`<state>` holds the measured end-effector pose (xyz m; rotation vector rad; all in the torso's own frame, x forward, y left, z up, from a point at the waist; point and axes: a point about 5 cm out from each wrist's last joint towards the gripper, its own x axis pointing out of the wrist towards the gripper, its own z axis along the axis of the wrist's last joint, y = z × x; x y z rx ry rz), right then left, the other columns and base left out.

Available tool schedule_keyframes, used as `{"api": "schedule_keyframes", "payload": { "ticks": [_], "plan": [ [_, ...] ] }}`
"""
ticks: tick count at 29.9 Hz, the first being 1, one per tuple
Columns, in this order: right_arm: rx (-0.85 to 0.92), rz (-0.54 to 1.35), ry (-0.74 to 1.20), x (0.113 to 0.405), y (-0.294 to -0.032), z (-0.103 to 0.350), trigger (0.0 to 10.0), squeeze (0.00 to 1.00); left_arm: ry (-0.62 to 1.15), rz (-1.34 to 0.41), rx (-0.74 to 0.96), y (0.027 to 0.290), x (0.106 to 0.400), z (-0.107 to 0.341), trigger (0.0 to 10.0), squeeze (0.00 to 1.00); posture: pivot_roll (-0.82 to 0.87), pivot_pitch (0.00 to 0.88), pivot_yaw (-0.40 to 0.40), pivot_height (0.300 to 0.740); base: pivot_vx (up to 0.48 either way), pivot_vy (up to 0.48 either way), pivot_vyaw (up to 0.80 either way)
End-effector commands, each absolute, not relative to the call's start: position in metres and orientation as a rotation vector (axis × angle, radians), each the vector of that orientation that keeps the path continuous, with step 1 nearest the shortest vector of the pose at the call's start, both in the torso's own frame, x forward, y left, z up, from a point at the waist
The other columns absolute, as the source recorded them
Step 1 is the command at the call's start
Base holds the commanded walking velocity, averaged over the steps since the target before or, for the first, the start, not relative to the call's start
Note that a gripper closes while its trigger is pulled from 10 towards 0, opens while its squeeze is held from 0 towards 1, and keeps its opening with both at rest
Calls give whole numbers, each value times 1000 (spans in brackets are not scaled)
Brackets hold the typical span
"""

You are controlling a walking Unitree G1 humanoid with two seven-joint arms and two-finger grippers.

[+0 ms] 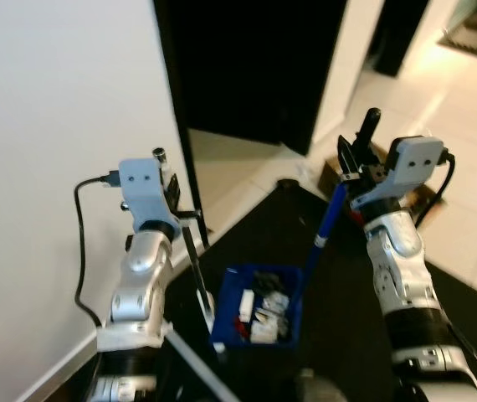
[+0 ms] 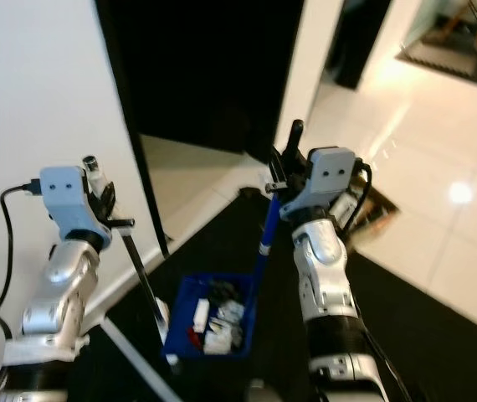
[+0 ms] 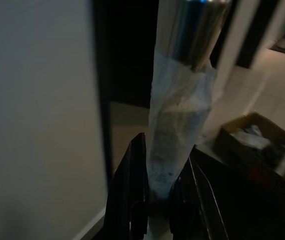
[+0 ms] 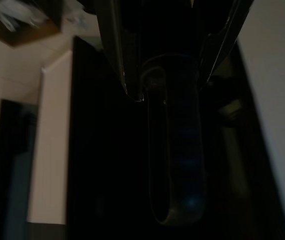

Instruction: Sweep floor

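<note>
blue dustpan (image 1: 259,308) down on the dark mat (image 1: 347,293), already loaded with white scraps and a bit of red, so most likely parked flat to take in more litter. just above the dustpan, its blue handle (image 1: 326,219) slanting up into the right gripper (image 1: 352,164), fingers clamped around it, probably to keep the pan steady and upright. left of the dustpan, a thin dark broom stick (image 1: 195,266) running down to a pale foot beside the pan's edge, top end wrapped in white tape (image 3: 175,135) under a shiny metal tube, pinched tight by the left gripper (image 1: 174,194); tape likely there for grip. beyond the dustpan, a cardboard box (image 1: 339,172) on pale tiles, by a dark doorway. no readable writing or brand anywhere.
</note>
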<state>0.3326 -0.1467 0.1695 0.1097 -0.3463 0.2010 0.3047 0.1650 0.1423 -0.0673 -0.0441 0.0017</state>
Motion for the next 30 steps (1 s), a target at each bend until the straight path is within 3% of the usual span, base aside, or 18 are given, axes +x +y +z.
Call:
{"api": "schedule_keyframes", "payload": {
  "ticks": [1,22,30],
  "plan": [
    [119,186,-386,333,-151,178,10000,0,-87,-20,-82,160,306,150,10000,0,2,11,22,740,0,0,-788],
    [118,185,-382,333,-150,177,10000,0,-85,-20,-84,159,305,150,10000,0,3,19,21,740,0,0,-774],
    [109,205,-373,333,-147,175,10000,0,-83,-13,-87,159,305,148,10000,0,3,21,19,740,0,0,0]
  ]
}}
